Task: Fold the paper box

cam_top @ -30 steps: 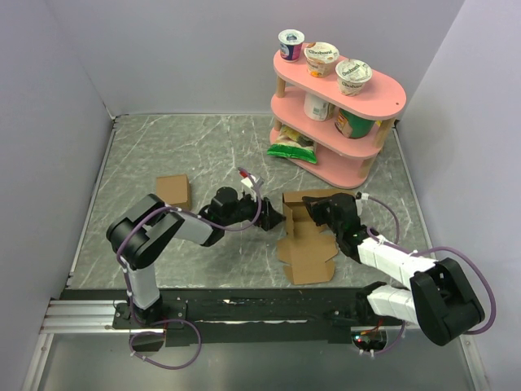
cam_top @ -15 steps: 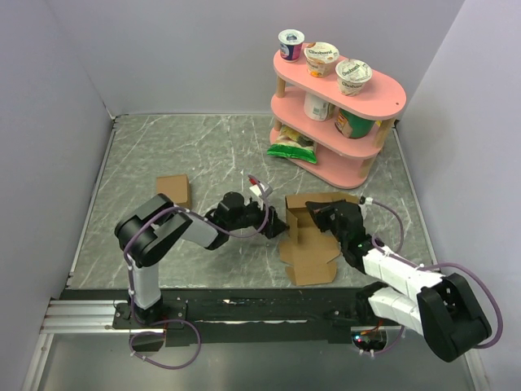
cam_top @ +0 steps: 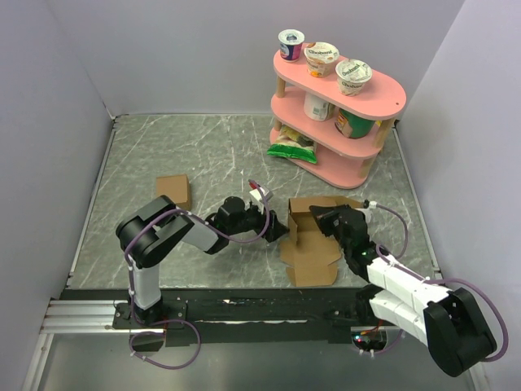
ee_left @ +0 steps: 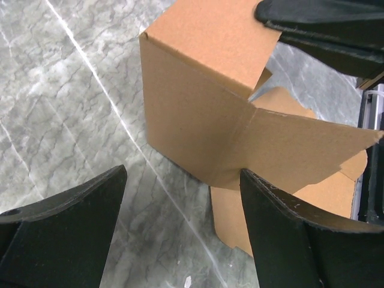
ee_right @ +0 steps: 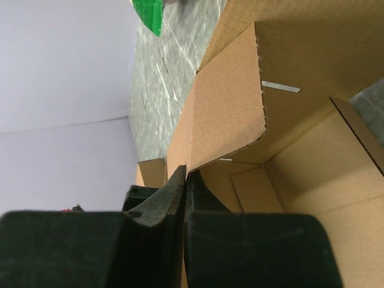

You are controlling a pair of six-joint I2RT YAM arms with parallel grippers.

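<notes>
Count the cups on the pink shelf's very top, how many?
3. The left cup stands at the top's far end, the middle cup beside it, the right cup nearest the front. Nothing looks hidden atop the pink shelf.

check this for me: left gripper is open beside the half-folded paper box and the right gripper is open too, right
No: the right gripper is shut, jaws pressed together, as the right wrist view shows. The left gripper is open beside the half-folded paper box.
</notes>
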